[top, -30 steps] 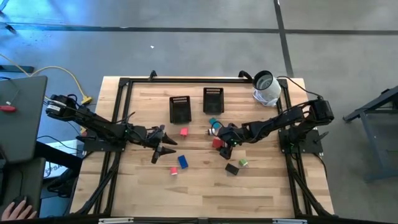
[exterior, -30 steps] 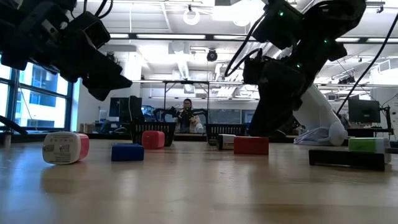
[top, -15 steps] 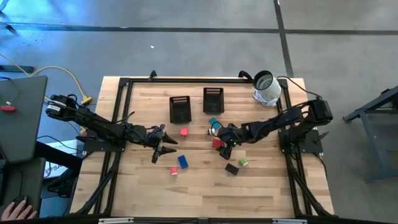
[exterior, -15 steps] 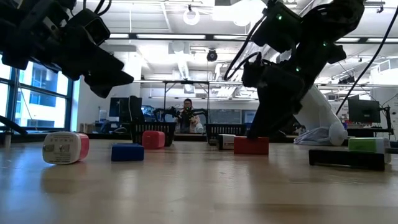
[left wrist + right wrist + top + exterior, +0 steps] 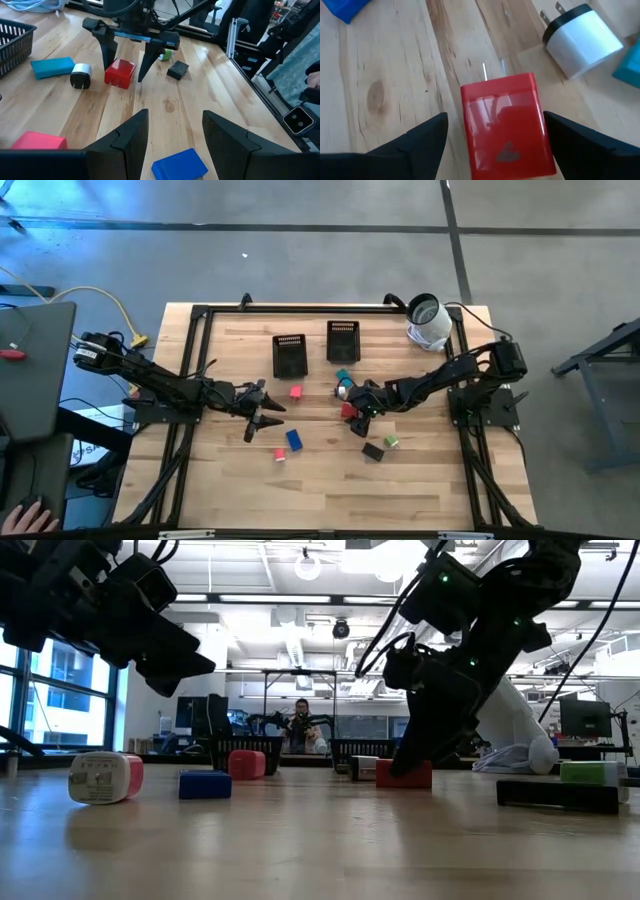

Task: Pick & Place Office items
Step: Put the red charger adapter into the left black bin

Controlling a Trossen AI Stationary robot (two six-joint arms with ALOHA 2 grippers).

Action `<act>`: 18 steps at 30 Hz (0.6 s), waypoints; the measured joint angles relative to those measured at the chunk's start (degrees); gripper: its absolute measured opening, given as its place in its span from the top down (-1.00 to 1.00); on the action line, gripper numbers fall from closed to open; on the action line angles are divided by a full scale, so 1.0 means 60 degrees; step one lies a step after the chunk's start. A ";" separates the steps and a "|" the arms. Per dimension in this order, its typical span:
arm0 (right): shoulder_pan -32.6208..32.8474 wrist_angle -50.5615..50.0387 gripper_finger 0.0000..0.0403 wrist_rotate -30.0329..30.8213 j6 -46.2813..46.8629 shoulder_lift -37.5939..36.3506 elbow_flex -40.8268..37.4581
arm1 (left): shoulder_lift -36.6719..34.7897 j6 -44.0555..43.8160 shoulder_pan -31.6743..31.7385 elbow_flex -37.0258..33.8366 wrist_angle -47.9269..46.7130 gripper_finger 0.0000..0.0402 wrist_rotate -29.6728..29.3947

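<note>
1. Your right gripper (image 5: 352, 416) has come lower and a little closer in over the last second; it now stands around the red block (image 5: 347, 409) near the table's middle.
2. Its fingers (image 5: 417, 145) are spread, one on each side of the red block (image 5: 507, 125), and you can see a gap on one side, so nothing is pinched.
3. Just beside that block lie a white-and-black plug piece (image 5: 582, 40) and a teal block (image 5: 52, 67).
4. Your left gripper (image 5: 258, 420) hangs above the wood with its fingers (image 5: 125, 140) apart and nothing between them.
5. Near it you have a blue block (image 5: 294, 440), a pink-and-white piece (image 5: 280, 454) and another red piece (image 5: 296, 392).
6. Farther toward your right arm sit a black block (image 5: 373, 451) and a small green piece (image 5: 391, 443).
7. Both mesh trays (image 5: 289, 355) stand at the far side of the table.
</note>
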 joint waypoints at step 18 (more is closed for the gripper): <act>-0.0096 0.0059 0.03 -0.0298 -0.0215 -0.0026 -0.0032 | 0.0000 -0.0004 0.0000 0.0001 0.0004 0.10 0.0000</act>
